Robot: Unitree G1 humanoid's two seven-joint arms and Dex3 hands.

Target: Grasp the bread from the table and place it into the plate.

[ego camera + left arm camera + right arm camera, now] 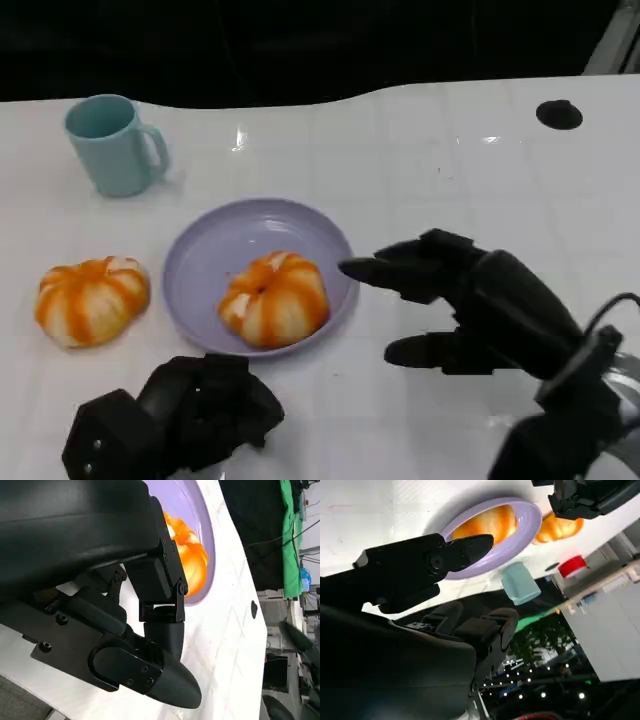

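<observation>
Left robot hand point(180, 415) curled empty, right robot hand point(465, 300) spread empty beside bread point(275, 298) in plate point(200, 265).

Both hands are all black plastic: the right hand point(455, 305) has a smooth rounded shell with tapered, glossy fingers point(375, 270), plus a thin black cable point(610, 305) looping off near the wrist. The left hand point(185, 415) looks blockier, built from chunky angular segments with small round screws showing on the side. Up close in the left wrist view the finger links point(160, 587) are boxy with visible screw heads, ending in a smooth pointed tip point(177, 685).
</observation>
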